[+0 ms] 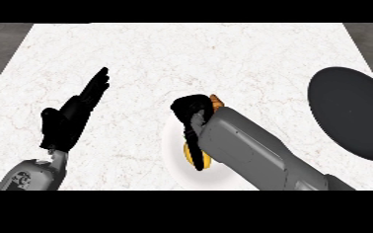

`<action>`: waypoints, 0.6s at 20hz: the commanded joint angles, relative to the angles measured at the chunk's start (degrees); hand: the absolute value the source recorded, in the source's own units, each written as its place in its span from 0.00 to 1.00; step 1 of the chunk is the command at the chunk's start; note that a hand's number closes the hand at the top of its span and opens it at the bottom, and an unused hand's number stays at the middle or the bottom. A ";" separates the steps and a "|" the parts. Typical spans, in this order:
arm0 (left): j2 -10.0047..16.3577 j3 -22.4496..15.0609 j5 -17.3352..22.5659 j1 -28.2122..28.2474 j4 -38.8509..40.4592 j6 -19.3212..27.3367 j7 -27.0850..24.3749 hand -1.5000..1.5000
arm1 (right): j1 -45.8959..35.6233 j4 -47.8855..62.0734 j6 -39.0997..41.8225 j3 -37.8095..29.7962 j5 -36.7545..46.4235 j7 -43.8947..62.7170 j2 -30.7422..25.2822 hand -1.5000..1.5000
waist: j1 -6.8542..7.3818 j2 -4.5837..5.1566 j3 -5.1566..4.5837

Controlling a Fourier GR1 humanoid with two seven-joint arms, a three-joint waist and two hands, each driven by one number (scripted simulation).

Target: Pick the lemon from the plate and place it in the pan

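A white plate (175,150) lies at the counter's lower middle, mostly covered by my right forearm. The yellow lemon (191,156) shows only as a sliver on the plate, beside a black finger that curls down over it. My right hand (193,109) is bent over the plate with its fingers curled round the lemon. A small orange-brown bit (215,100) peeks out at the hand's upper right edge; I cannot tell what it is. The dark round pan (346,111) sits at the right edge, apart from the hand. My left hand (73,113) rests open at the left, fingers up.
The white marble counter (189,54) stretches far back and to both sides. A grey floor strip shows past its far corners. Between the plate and the pan lies a stretch of bare counter.
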 commanded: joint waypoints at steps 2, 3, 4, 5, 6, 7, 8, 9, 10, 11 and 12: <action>-1.01 0.31 -1.66 1.14 -2.53 0.41 2.21 0.50 | 0.55 -1.96 2.90 -0.66 1.79 9.61 2.88 0.00 | -0.05 -0.05 0.01; -1.34 0.25 -1.89 -1.74 -2.83 0.63 4.91 0.50 | 1.55 0.23 2.60 1.07 3.65 6.45 2.32 0.00 | -0.05 0.04 0.02; -0.65 0.75 -1.45 2.59 -3.61 -0.47 1.91 0.50 | 3.69 1.68 1.22 2.16 5.68 3.78 1.94 0.00 | 0.27 0.07 0.02; -1.86 2.01 -0.87 -1.28 -0.74 -1.32 3.02 0.50 | 2.55 2.24 2.64 0.53 6.45 2.38 1.81 0.00 | 0.00 0.15 0.02; -2.44 1.94 -1.74 -1.62 3.31 -2.54 -0.69 0.50 | 1.20 1.83 4.01 -0.29 5.69 4.90 3.68 0.00 | -0.16 0.17 -0.01; -2.93 2.11 -2.19 -3.06 2.10 -1.39 2.51 0.50 | 5.76 -1.07 1.85 1.84 7.74 4.63 2.62 0.00 | -0.39 0.08 0.02; -2.32 3.05 -1.94 -4.18 0.64 -1.81 5.24 0.50 | 6.73 -2.23 2.08 1.30 8.35 4.53 2.52 0.00 | -0.34 0.05 0.03; -3.93 0.25 -5.10 2.07 -1.75 0.35 1.23 0.50 | 5.74 1.12 1.18 0.25 10.64 -0.16 0.69 0.00 | 0.15 0.09 0.03; -3.33 1.42 -3.62 -1.06 -1.14 -2.13 3.75 0.50 | 4.37 -1.77 4.92 -2.23 8.48 5.22 2.03 0.00 | -0.15 0.03 0.02; -4.26 2.12 -4.35 -3.77 0.09 -0.94 5.10 0.50 | 7.36 0.56 1.96 0.43 11.80 0.62 1.68 0.00 | -0.17 0.12 0.03; -4.41 2.84 -4.06 0.16 2.63 -3.25 -1.25 0.50 | 8.81 -1.81 2.04 -0.57 11.88 3.05 3.55 0.00 | -0.16 0.10 0.01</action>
